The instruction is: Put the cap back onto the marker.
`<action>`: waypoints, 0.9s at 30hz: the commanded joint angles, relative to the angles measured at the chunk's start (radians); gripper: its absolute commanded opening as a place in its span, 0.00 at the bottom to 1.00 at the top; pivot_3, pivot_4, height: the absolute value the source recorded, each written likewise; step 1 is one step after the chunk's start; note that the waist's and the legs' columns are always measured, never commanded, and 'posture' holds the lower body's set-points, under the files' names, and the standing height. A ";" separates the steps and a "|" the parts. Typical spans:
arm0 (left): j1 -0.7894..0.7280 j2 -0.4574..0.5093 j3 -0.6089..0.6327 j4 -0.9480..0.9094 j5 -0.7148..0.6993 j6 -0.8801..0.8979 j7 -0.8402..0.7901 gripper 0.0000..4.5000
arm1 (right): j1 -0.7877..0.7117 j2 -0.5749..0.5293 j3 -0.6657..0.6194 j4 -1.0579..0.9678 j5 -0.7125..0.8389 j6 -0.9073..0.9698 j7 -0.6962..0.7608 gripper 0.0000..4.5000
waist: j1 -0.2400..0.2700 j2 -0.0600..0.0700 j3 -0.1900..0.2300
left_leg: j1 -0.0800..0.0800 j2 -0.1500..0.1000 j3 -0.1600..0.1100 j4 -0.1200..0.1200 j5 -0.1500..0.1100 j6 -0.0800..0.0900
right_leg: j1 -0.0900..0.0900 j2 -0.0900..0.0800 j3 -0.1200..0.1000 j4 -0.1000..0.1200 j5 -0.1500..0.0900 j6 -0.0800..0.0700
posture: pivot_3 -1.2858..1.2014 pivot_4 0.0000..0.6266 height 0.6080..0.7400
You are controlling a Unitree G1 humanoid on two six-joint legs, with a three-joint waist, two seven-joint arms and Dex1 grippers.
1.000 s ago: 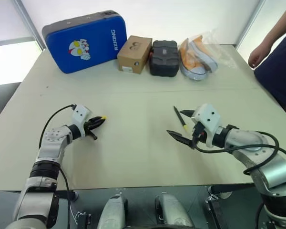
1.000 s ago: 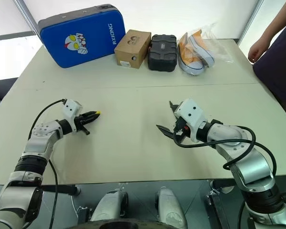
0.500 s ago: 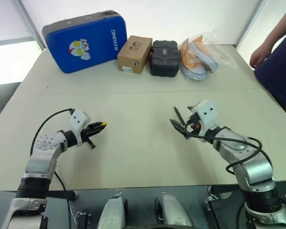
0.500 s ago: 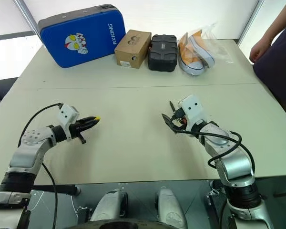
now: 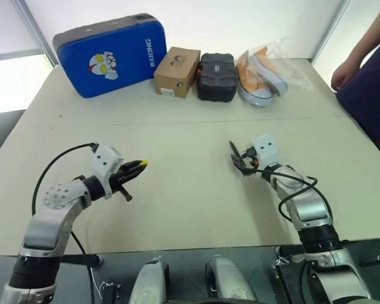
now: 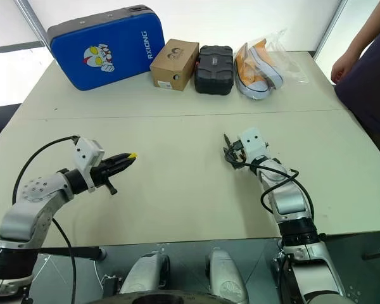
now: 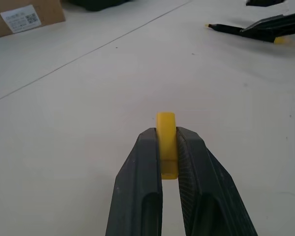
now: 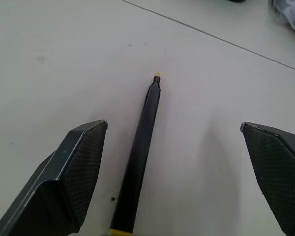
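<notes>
- The left gripper was clenched on the cap, above the near left part of the counter. The cap stuck out past the jaws, I think so that its open end could meet the marker.
- The marker lay flat on the counter at the right, well apart from the cap. The right gripper had its jaws released wide, one on each side of the marker and not touching it, probably ready to close on it.
- The cap was short, round and of smooth yellow plastic. The marker was thin and black, with a small yellow tip.
- The jaws were black with a fine cross-hatched surface, good for grip. The counter was pale and matte.
</notes>
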 commanded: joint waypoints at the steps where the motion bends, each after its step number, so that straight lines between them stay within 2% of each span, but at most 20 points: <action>1: 0.012 0.003 0.037 -0.060 -0.022 0.008 0.019 0.01 | -0.034 0.004 -0.019 0.043 -0.003 -0.048 0.021 1.00 | 0.000 0.000 0.000 | 0.000 0.000 0.000 0.000 0.000 0.000 | 0.000 0.000 0.000 0.000 0.000 0.000 | 0.52 0.24 1.00; 10: 0.009 0.016 0.041 -0.052 -0.015 0.000 0.027 0.01 | 0.017 0.031 -0.022 -0.001 0.023 0.045 0.045 1.00 | 0.000 0.000 0.000 | 0.001 0.000 0.000 0.000 0.000 0.000 | 0.001 0.000 0.000 0.000 0.000 0.000 | 0.52 0.24 1.00; 13: 0.001 0.016 0.039 -0.042 -0.012 -0.004 0.026 0.00 | 0.039 0.037 -0.014 -0.044 0.023 0.077 0.049 0.81 | 0.000 0.000 0.000 | 0.001 0.000 -0.001 -0.001 0.000 0.000 | 0.001 0.000 0.000 0.000 0.000 0.000 | 0.52 0.24 1.00; 19: -0.014 0.012 0.026 -0.024 -0.002 -0.012 0.025 0.00 | 0.067 0.050 -0.013 -0.092 0.023 0.115 0.051 0.09 | 0.003 0.000 0.000 | 0.001 0.000 -0.001 -0.001 0.000 0.000 | 0.001 0.000 0.000 -0.001 0.000 -0.001 | 0.52 0.24 1.00; 20: -0.015 0.013 0.025 -0.023 -0.002 -0.013 0.024 0.00 | 0.068 0.050 -0.017 -0.093 0.023 0.117 0.050 0.01 | 0.004 0.000 0.000 | 0.001 0.000 -0.001 -0.001 0.000 0.000 | 0.001 0.000 0.000 -0.001 0.000 -0.001 | 0.52 0.24 1.00; 27: -0.027 0.018 0.018 -0.012 0.000 -0.018 0.008 0.00 | 0.052 0.033 -0.018 -0.095 0.021 0.108 0.067 0.01 | 0.002 0.000 0.000 | 0.001 0.000 -0.001 -0.001 0.000 0.000 | 0.002 -0.001 0.000 -0.004 -0.001 -0.001 | 0.52 0.24 1.00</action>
